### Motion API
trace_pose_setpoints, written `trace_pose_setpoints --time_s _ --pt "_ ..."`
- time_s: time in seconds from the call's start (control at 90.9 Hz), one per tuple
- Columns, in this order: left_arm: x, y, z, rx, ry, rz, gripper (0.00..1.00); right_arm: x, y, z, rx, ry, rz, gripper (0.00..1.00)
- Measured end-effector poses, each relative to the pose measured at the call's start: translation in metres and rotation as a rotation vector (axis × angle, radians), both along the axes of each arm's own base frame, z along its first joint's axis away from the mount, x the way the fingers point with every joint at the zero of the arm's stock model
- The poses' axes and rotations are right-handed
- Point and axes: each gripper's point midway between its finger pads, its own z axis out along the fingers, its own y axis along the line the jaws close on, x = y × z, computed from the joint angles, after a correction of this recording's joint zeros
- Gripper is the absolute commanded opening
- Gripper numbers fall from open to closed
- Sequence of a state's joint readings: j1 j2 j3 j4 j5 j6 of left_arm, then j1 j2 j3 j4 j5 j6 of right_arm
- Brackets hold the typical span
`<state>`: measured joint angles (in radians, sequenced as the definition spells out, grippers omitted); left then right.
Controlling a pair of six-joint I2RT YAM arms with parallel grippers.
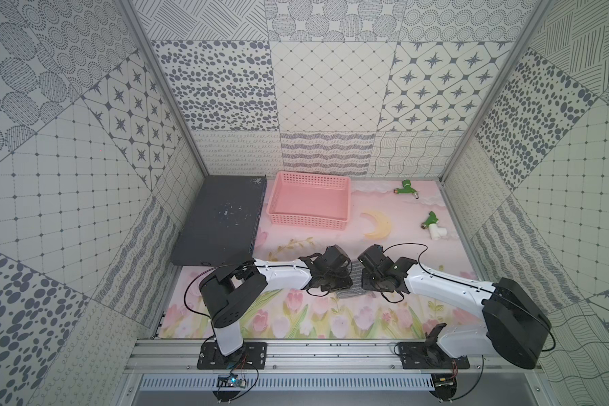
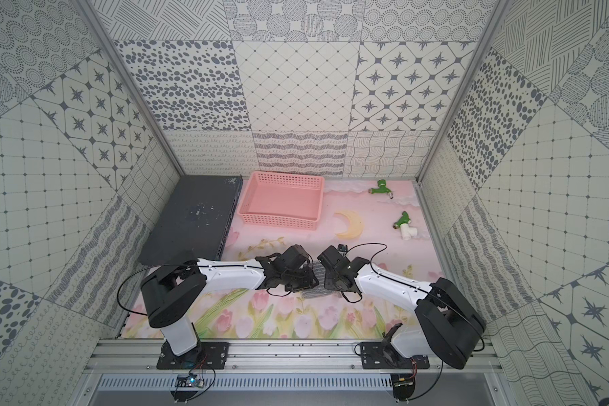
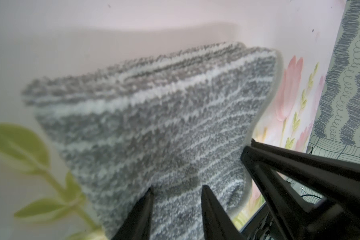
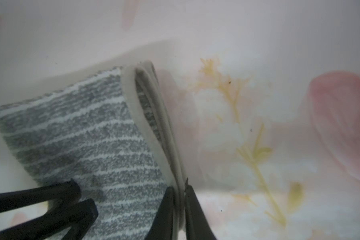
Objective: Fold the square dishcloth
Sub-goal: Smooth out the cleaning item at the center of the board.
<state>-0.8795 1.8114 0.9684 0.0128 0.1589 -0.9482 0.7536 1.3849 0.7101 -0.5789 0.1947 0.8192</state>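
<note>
I am holding both arms low and stretched inward, so my left arm point(image 1: 282, 273) and my right arm point(image 1: 443, 281) are nearly meeting at the middle. My left wrist point(image 1: 331, 269) and my right wrist point(image 1: 377, 269) are bending downward, facing each other, close but apart. My left gripper point(image 3: 177, 187) is pointing down, its fingers standing apart with their tips on the dishcloth point(image 3: 154, 124). My right gripper point(image 4: 179, 186) is pinching the dishcloth's stacked hem, one finger lying close on either side of it.

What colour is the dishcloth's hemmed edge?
The dishcloth hem is plain greyish beige; right wrist view shows it best.
</note>
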Motion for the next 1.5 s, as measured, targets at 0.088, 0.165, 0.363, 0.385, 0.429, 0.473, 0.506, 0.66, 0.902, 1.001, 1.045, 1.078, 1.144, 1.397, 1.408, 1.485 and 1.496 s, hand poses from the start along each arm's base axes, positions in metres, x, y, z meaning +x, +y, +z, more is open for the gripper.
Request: trace_pose_setpoints --time_s 0.088,0.165,0.363,0.385,0.429,0.473,0.506,0.66,0.902,1.001,1.045,1.078,1.144,1.397,1.408,1.485,1.496 --pt "0.001 -0.003 0.001 -0.013 -0.002 -0.004 0.45 0.0 -0.002 -0.002 -0.01 0.005 -0.003 0.22" --pt "0.001 -0.004 0.002 -0.022 -0.006 -0.007 0.45 0.001 -0.003 -0.002 -0.015 0.0 -0.001 0.25" --pt "0.0 -0.005 0.012 -0.046 -0.019 -0.011 0.45 0.004 -0.002 0.009 0.007 -0.034 0.01 0.29" --pt "0.0 -0.005 0.014 -0.051 -0.022 -0.011 0.45 0.004 -0.002 0.011 0.013 -0.04 0.01 0.3" --pt "0.0 -0.005 0.02 -0.063 -0.029 -0.014 0.45 0.005 -0.001 0.015 0.024 -0.048 0.012 0.3" --pt "-0.001 -0.006 0.025 -0.074 -0.036 -0.018 0.45 0.005 0.0 0.019 0.038 -0.057 0.014 0.3" --pt "-0.001 -0.006 0.029 -0.083 -0.041 -0.02 0.45 0.005 0.002 0.022 0.05 -0.062 0.016 0.3" --pt "-0.005 -0.005 0.042 -0.109 -0.054 -0.028 0.41 0.002 0.008 0.031 0.105 -0.069 0.026 0.26" --pt "-0.023 -0.005 0.028 -0.105 -0.013 -0.06 0.36 -0.012 0.013 0.033 0.182 -0.034 0.028 0.21" --pt "-0.03 -0.005 0.019 -0.098 0.017 -0.069 0.36 -0.019 0.013 0.03 0.202 -0.014 0.027 0.21" --pt "-0.032 -0.005 0.016 -0.098 0.026 -0.068 0.36 -0.023 0.012 0.027 0.204 -0.002 0.025 0.21" --pt "-0.032 -0.005 0.014 -0.098 0.028 -0.069 0.36 -0.025 0.011 0.024 0.204 0.009 0.022 0.21" --pt "-0.033 -0.006 0.012 -0.099 0.033 -0.07 0.36 -0.03 0.008 0.017 0.197 0.03 0.016 0.21" --pt "-0.033 -0.006 0.004 -0.093 0.041 -0.07 0.37 -0.035 0.002 0.0 0.169 0.062 -0.007 0.21" --pt "-0.033 -0.006 0.003 -0.092 0.042 -0.07 0.37 -0.035 0.002 -0.001 0.168 0.062 -0.009 0.21" --pt "-0.032 -0.006 0.002 -0.092 0.041 -0.069 0.39 -0.032 0.001 -0.004 0.156 0.058 -0.015 0.21" --pt "-0.032 -0.005 0.002 -0.093 0.041 -0.069 0.39 -0.032 0.001 -0.004 0.154 0.057 -0.016 0.21"
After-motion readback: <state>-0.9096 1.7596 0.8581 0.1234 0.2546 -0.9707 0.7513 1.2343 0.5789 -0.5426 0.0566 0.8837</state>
